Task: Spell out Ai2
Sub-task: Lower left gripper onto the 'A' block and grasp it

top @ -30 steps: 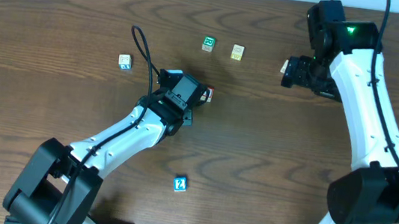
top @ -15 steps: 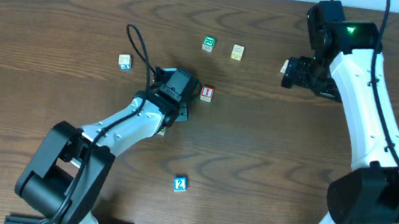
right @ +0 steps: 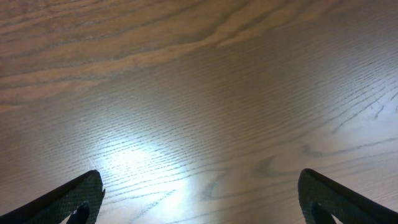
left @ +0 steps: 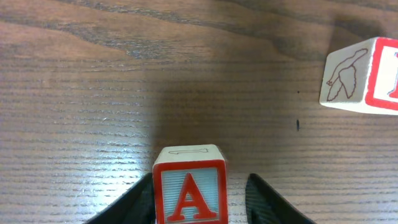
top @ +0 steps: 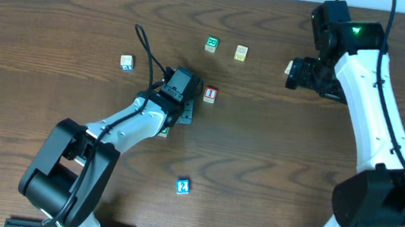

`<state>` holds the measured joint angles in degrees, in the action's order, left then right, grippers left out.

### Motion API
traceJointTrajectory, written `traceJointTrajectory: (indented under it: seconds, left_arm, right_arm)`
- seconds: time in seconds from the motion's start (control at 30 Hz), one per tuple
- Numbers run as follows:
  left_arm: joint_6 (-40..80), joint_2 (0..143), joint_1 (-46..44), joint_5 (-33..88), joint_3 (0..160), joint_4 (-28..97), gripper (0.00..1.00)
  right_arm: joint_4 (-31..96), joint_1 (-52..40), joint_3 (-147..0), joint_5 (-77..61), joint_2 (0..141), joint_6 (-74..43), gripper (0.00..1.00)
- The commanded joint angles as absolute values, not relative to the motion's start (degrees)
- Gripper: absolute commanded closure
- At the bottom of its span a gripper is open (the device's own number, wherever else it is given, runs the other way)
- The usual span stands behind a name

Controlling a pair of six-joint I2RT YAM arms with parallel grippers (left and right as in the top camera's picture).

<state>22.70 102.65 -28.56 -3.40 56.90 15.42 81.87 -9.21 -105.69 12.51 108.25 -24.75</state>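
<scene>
In the left wrist view a red-framed "A" block (left: 189, 186) rests on the table between my left gripper's (left: 200, 178) fingers. The left finger touches it and the right finger stands apart, so the gripper is open. The red "I" block (left: 360, 78) stands ahead to the right. In the overhead view it (top: 210, 94) is just right of the left gripper (top: 186, 105), which hides the "A" block. A blue "2" block (top: 183, 186) lies near the front. My right gripper (top: 293, 70) (right: 199, 180) is open and empty over bare wood at the back right.
A green block (top: 211, 44) and a yellowish block (top: 241, 53) sit at the back centre. A pale block with blue print (top: 126, 62) sits at the back left. A small pale thing (top: 162, 132) shows at the left arm's edge.
My left gripper has drawn back to the left, away from the "I" block, which now stands in plain sight. The right arm has not moved.
</scene>
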Motion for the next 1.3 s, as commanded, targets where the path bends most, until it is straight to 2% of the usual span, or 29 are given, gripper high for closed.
traceJointTrajectory:
  seconds: [0.0, 0.4, 0.57, 0.67, 0.9, 1.2, 1.27]
  left_arm:
    - [20.5, 103.5, -28.1, -3.6, 56.9, 15.5, 0.63]
    - [14.1, 103.5, -26.8, -8.2, 59.8, 14.3, 0.64]
    - [13.4, 103.6, -25.0, -8.3, 63.1, 14.3, 0.73]
    - [13.2, 103.8, -24.0, -8.1, 64.2, 14.7, 0.73]
    - [9.6, 103.8, -23.7, -2.2, 65.6, 20.7, 0.46]
    - [7.3, 103.8, -23.8, 0.2, 65.7, 26.5, 0.41]
    - [7.2, 103.8, -23.8, 1.7, 65.7, 25.8, 0.36]
  right_arm:
    - [82.0, -9.8, -106.0, 13.1, 107.5, -24.2, 0.01]
    - [81.8, -9.8, -106.0, 13.1, 107.5, -24.2, 0.01]
    - [81.8, -9.8, -106.0, 13.1, 107.5, -24.2, 0.01]
    - [81.8, -9.8, -106.0, 13.1, 107.5, -24.2, 0.01]
    - [81.5, -9.8, -106.0, 13.1, 107.5, -24.2, 0.01]
    - [81.5, -9.8, -106.0, 13.1, 107.5, -24.2, 0.01]
    - [81.6, -9.8, -106.0, 13.1, 107.5, -24.2, 0.01]
